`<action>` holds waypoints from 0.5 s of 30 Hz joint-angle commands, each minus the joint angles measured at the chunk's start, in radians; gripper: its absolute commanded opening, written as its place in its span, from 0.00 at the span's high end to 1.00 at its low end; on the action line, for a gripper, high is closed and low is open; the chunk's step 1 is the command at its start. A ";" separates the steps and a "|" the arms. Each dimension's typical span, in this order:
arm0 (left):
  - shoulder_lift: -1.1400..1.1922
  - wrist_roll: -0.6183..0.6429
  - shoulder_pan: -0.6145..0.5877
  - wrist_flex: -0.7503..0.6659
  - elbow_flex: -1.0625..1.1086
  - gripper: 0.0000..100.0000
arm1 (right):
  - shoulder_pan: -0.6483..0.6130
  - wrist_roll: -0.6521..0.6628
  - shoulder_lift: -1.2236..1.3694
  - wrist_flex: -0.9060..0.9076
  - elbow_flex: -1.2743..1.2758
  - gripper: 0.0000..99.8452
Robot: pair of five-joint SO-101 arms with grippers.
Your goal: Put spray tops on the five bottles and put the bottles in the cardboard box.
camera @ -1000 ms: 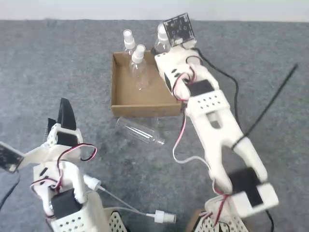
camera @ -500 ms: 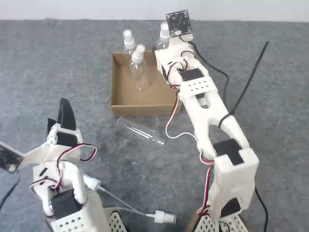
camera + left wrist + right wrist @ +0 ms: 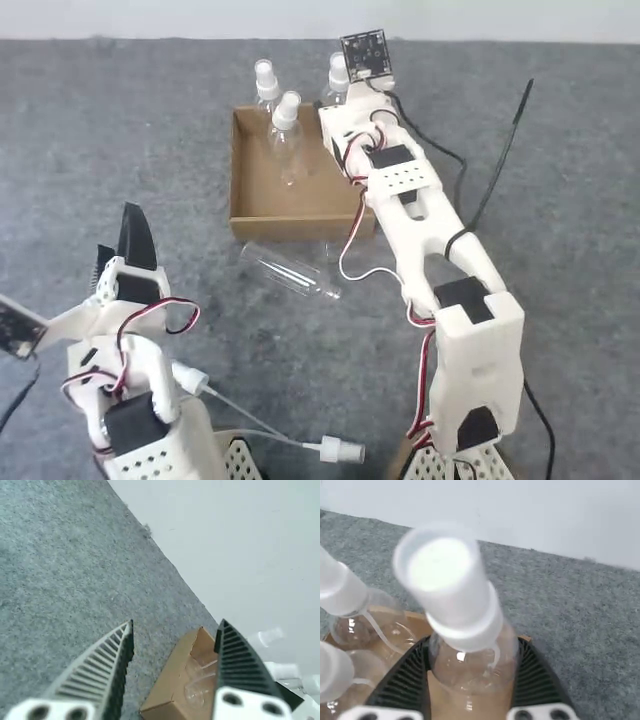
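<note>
Brown box (image 3: 290, 228), clear bottles (image 3: 288, 152), white spray tops (image 3: 287, 107).

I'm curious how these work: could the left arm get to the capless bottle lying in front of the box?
Probably yes. The left claw is open and empty, and bare carpet lies between it and the capless bottle, with nothing across the way.

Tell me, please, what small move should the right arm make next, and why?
Probably lower it slightly: the right claw grips a capped bottle over the far corner of the cardboard box, seemingly not yet set down inside.
</note>
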 commanded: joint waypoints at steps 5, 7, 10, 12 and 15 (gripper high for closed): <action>-0.017 0.002 -0.006 -0.026 -0.012 0.75 | 0.012 0.000 0.015 -0.051 -0.054 0.99; -0.017 0.002 -0.006 -0.026 -0.012 0.75 | 0.013 0.000 0.035 -0.081 -0.052 0.99; -0.017 0.002 -0.006 -0.026 -0.012 0.75 | 0.013 0.000 0.047 -0.099 -0.052 0.99; -0.017 0.002 -0.006 -0.026 -0.012 0.75 | 0.013 0.000 0.054 -0.099 -0.052 0.99; -0.017 0.002 -0.006 -0.026 -0.012 0.75 | 0.016 0.000 0.058 -0.099 -0.052 0.99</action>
